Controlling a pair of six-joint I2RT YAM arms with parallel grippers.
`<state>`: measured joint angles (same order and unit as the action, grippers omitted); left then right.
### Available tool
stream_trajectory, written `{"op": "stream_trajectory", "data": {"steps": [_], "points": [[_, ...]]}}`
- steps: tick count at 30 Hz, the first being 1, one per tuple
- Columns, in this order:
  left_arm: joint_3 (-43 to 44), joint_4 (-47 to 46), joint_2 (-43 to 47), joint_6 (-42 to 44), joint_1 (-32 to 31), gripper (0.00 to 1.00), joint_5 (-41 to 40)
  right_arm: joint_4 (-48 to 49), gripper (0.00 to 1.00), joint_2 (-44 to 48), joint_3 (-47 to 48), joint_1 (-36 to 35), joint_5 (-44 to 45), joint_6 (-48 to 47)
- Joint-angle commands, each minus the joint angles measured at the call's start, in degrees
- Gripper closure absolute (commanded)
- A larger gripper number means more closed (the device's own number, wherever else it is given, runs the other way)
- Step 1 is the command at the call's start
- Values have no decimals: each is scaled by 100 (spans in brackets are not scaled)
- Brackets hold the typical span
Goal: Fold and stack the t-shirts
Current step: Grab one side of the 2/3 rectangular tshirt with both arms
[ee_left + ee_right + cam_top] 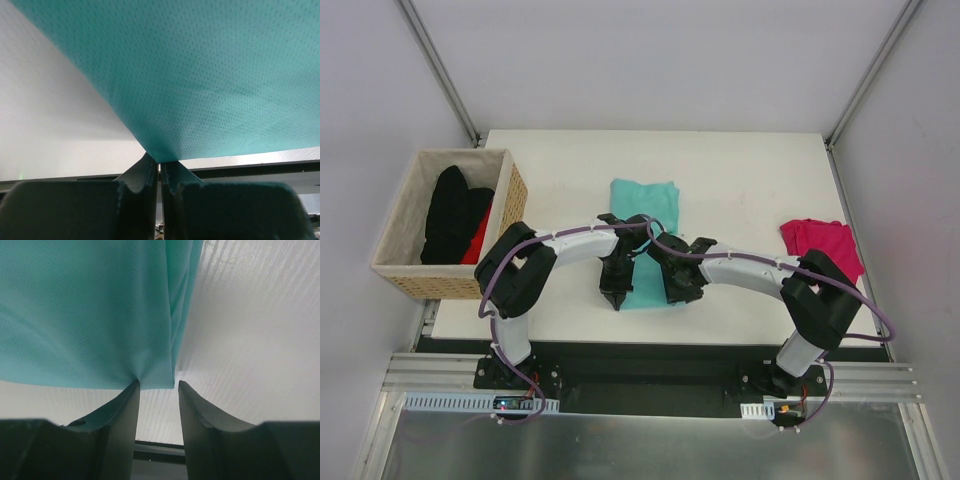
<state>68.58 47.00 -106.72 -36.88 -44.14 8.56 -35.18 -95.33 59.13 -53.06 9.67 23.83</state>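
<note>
The teal-mint t-shirt lies folded into a long strip in the middle of the white table. Both arms reach over its near end. My left gripper is shut on the shirt's near left corner; in the left wrist view the teal cloth is pinched between the closed tips. My right gripper stands open at the near right corner. In the right wrist view the teal hem meets the left fingertip, with the corner in the gap. The magenta-pink t-shirt lies bunched at the right.
A wicker basket with black and red clothes stands off the table's left edge. Metal frame posts rise at the two far corners. The table's near edge runs just on my side of both grippers.
</note>
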Motion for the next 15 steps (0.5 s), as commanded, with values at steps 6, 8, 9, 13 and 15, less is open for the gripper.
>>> {"op": "stream_trajectory", "data": {"steps": [6,8,9,13,15], "points": [[-55,274,177,-64,55,100,76,380,65,-56,-165,15,-141,279],[-64,309,195,-82,55,100,50,433,73,-65,-200,15,-150,297],[-64,318,195,-91,63,100,41,442,76,-73,-209,6,-167,297],[-37,379,213,-135,63,100,14,450,95,-126,-209,6,-141,297],[-29,389,221,-152,55,100,-3,407,99,-144,-201,15,-89,297]]}}
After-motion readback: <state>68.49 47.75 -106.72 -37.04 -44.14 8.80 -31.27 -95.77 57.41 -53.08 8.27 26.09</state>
